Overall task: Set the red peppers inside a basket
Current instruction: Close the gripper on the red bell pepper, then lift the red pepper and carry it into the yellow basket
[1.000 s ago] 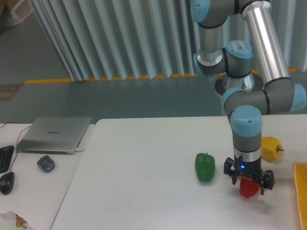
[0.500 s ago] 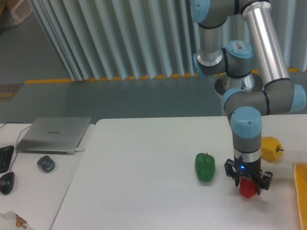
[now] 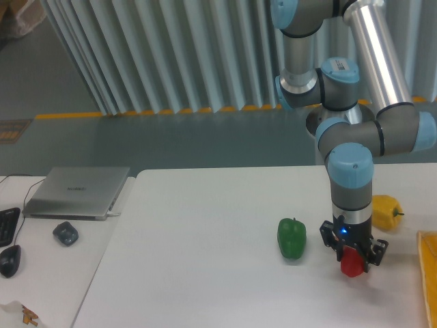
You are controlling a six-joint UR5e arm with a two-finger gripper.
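Only 1 fixed camera was given, so no 2 views shared anything. It stood at the near side of the white table, raised above it and tilted down, facing the far corrugated wall. It sat at middling range: the arm was cut off at the top, the basket at the right edge.
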